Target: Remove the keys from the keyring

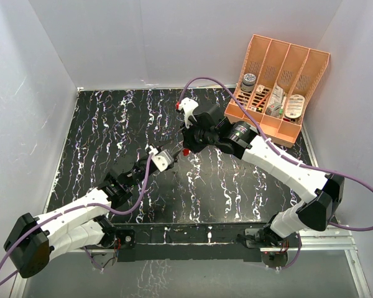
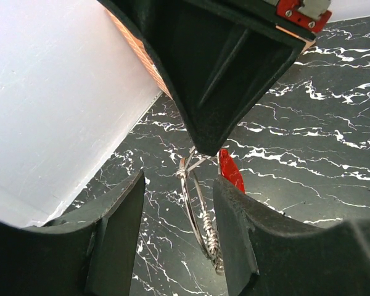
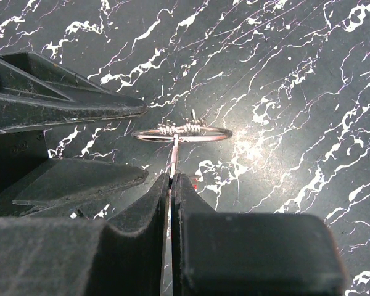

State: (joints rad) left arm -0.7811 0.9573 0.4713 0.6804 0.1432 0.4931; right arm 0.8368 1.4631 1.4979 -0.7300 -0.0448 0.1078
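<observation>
Your right fingers (image 3: 135, 240) were pinched shut on one of the keys (image 3: 172, 157). The keyring (image 3: 203, 132) hung over the desk (image 3: 283, 74), between your left fingers (image 2: 120, 234), which stood apart.

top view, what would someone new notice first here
Two black grippers tip to tip in the middle of the black white-veined table. The right gripper is shut on what looks like a thin flat silvery key hanging from the thin silvery wire keyring, and the open left gripper straddles that ring. An orange slotted plastic organiser stands out at the far right corner.
</observation>
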